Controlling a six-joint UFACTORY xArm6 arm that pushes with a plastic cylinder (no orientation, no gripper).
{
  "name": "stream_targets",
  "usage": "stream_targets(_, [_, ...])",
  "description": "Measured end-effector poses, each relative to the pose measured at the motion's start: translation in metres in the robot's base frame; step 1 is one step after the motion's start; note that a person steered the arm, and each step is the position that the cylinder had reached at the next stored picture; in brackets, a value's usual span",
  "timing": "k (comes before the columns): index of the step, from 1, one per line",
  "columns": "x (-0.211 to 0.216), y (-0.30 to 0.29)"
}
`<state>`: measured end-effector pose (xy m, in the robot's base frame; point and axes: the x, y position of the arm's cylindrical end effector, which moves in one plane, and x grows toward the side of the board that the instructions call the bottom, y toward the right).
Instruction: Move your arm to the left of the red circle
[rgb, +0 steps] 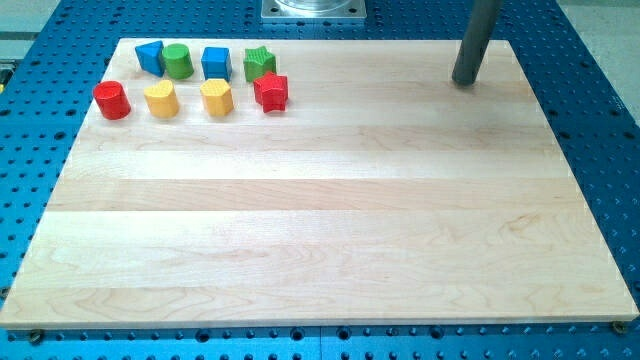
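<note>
Other blocks are standing between my tip (465, 82) and the red circle (112, 100); nothing is standing left of it.

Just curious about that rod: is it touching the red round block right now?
No, my tip is far off at the view's right, while the red round block sits at the left.

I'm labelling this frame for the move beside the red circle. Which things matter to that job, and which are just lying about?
Part of the job:
red circle
my tip, far to the view's right of all blocks

Just lying about:
blue triangle
green circle
blue cube
green star
two yellow blocks
red star
</note>
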<state>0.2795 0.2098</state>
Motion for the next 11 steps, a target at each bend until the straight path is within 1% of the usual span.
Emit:
stream_targets(2, [0.001, 0.002])
stream_targets(5, [0.041, 0.009])
stream_targets(6, [0.098, -0.026])
stream_targets(7, [0.118, -0.09])
stream_targets(8, [0.114, -0.219])
stream_targets(9, [0.112, -0.253])
stream_targets(10, [0.112, -0.33])
stream_targets(11, [0.131, -0.466])
